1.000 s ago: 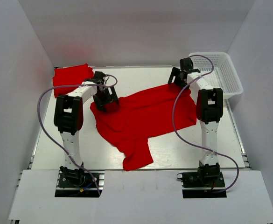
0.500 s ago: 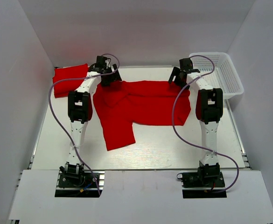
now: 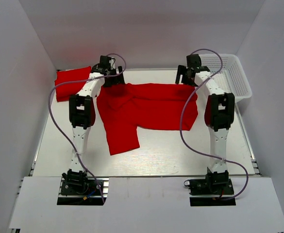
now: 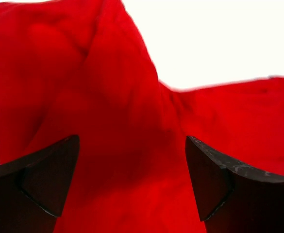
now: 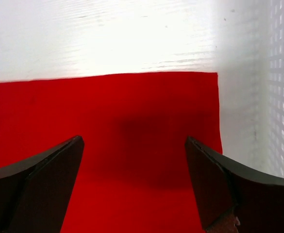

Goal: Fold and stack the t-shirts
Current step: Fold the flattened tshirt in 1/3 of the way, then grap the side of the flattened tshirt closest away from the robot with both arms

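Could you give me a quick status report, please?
Left gripper open, right gripper open, over far edge of red t-shirt. T-shirt partly folded. Folded shirt far left. Nothing in the way.

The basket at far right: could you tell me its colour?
The basket is white; top external view shows it best.

The partly folded red cloth t-shirt (image 3: 146,109) is soft, matt fabric, rumpled by the left end effector (image 4: 131,182) and smooth by the right end effector (image 5: 133,182). Their fingers (image 4: 40,177) are dull black plastic, faintly scuffed. The smooth white worktop (image 3: 180,150) has a mild sheen. The white plastic lattice basket (image 3: 236,80) looks slightly glossy.
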You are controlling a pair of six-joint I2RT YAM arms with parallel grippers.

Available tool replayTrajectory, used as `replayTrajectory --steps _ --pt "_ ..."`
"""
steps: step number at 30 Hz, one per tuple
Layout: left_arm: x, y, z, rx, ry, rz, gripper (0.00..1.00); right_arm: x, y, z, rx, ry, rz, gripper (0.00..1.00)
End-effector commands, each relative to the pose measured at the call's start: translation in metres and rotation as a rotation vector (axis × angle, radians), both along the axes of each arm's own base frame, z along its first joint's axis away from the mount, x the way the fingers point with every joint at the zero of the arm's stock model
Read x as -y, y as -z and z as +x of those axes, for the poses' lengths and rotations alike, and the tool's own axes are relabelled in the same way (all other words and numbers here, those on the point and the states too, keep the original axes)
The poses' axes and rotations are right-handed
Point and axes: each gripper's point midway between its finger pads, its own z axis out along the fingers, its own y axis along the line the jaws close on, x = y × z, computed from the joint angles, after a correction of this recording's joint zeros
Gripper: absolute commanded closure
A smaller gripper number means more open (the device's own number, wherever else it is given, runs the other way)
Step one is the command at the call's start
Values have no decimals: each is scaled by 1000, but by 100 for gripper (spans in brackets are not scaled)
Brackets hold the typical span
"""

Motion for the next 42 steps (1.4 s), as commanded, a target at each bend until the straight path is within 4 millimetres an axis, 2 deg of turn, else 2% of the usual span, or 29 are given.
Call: replayTrajectory --steps 1,2,3,4,5,6,7,8,9,10,11,12,14,15,16,17,18,19,20,21,22,23,24,25,29,32,36,39,42 --pt "-17 -115 -26 127 -16 106 0 -21 -78 -16 116 -89 -112 10" --pt "-26 -107 -39 83 -34 139 0 -16 -79 -21 113 -67 -147 10" --pt "-32 -105 -53 48 -57 188 0 -19 -80 -39 98 -68 -176 10" --pt "-34 -108 -72 26 -63 201 0 -16 -82 -45 102 -42 -195 10" --pt "-41 -110 -81 20 -82 226 0 -21 -97 -52 132 -35 -188 10" --pt "-35 -111 -96 4 -74 235 0 -19 -71 -70 71 -22 -214 10" --pt "-35 -112 -109 -11 -79 245 0 -19 -71 -77 66 -12 -210 10" --pt "-42 -96 -128 -59 -108 280 0 -23 -88 -87 98 -10 -196 10" --pt "-39 -115 -142 -31 -107 266 0 -19 -64 -106 34 6 -203 10" --pt "-38 -113 -154 -42 -110 259 0 -21 -62 -115 28 10 -217 10" --pt "-40 -93 -176 -102 -122 273 0 -19 -74 -124 50 21 -213 10" --pt "-42 -89 -188 -123 -150 258 0 -14 -49 -144 -14 35 -229 10" --pt "-33 -74 -228 -177 -110 221 0 -4 -52 -161 -17 77 -248 10" --pt "-33 -70 -241 -200 -114 205 0 4 -37 -180 -58 95 -258 10" --pt "-32 -60 -268 -230 -101 211 0 6 -34 -186 -64 109 -249 10" --pt "-33 -55 -282 -242 -88 218 0 12 -20 -205 -102 108 -258 10" --pt "-32 -52 -294 -254 -106 205 0 10 -25 -209 -80 118 -230 10" --pt "-37 -38 -315 -301 -108 219 0 11 -23 -212 -76 129 -212 10" --pt "-32 -45 -325 -282 -83 197 0 8 -19 -228 -84 113 -171 10" --pt "-29 -43 -334 -292 -95 172 0 8 -16 -232 -86 113 -157 10" --pt "-27 -31 -354 -338 -63 157 0 6 -14 -238 -94 108 -138 10" --pt "-16 -30 -357 -313 -26 121 0 9 -5 -248 -94 113 -124 10" --pt "-11 -31 -364 -302 -19 87 0 8 -11 -249 -72 106 -108 10" --pt "-7 -16 -382 -350 18 65 0 9 -8 -251 -73 113 -101 10" --pt "1 7 -408 -408 67 49 0 11 -15 -251 -28 100 -99 10" --pt "-4 13 -405 -393 53 86 0 10 -19 -249 -17 94 -99 10" --pt "2 10 -392 -329 52 61 0 9 -23 -247 -10 85 -92 10" --pt "-2 13 -393 -328 40 81 0 8 -23 -246 -10 81 -88 10" --pt "-7 26 -400 -371 38 105 6 11 -21 -248 -18 91 -104 10"
